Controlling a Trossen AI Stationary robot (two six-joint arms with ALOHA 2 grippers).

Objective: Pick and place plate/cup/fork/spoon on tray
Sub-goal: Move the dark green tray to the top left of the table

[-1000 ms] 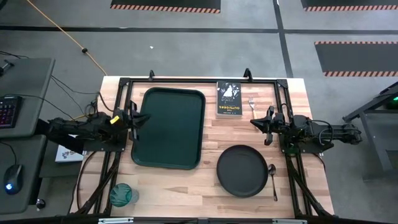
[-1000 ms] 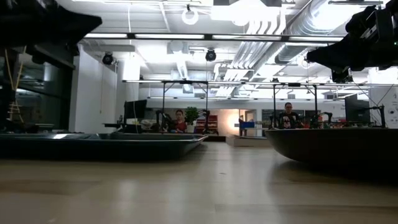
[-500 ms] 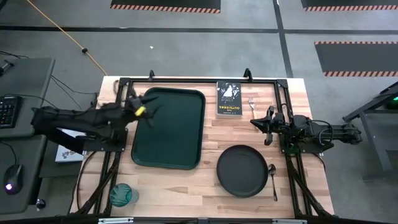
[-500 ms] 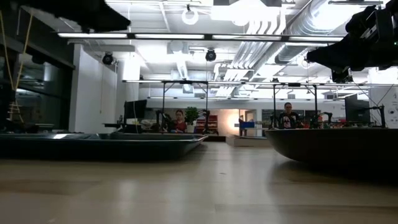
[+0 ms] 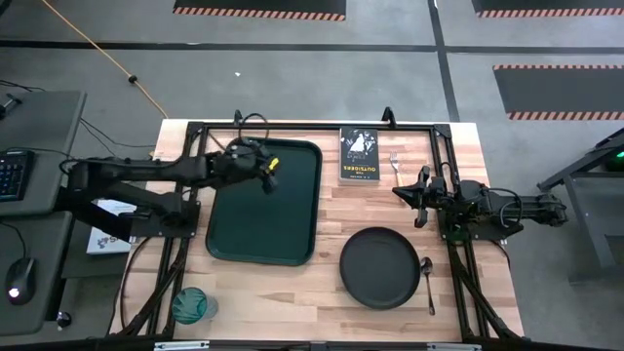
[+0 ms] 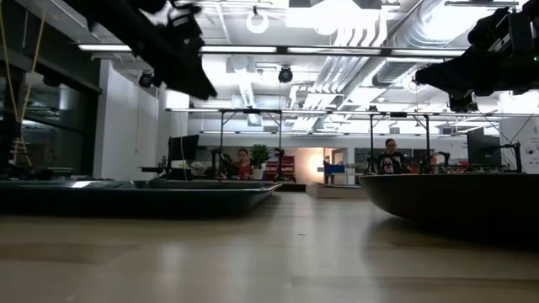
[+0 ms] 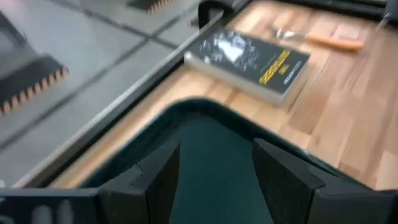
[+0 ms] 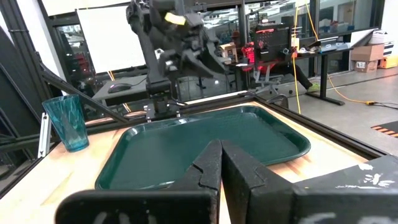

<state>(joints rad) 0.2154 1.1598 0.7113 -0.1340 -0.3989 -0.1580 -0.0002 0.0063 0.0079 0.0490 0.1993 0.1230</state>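
The dark green tray (image 5: 263, 200) lies on the table's left half. The black plate (image 5: 379, 266) rests flat near the front right, with the spoon (image 5: 429, 281) just to its right. The fork (image 5: 395, 161) lies at the far side beside a book. The teal cup (image 5: 193, 305) stands upright at the front left corner. My left gripper (image 5: 274, 177) is open and empty, above the tray's far part; in its wrist view (image 7: 214, 168) the tray lies under its spread fingers. My right gripper (image 5: 397, 192) is shut and empty, hovering between fork and plate.
A black book with white print (image 5: 359, 153) lies at the far edge between tray and fork. A black metal frame (image 5: 312, 126) runs around the table's far and side edges. Bare wood shows between tray and plate (image 5: 330, 224). People sit far off in the room behind.
My left gripper has swung from the tray's left edge toward the table's right, and now hangs over the tray's far part. Its fingers have opened. My right arm and all the table things have kept still.
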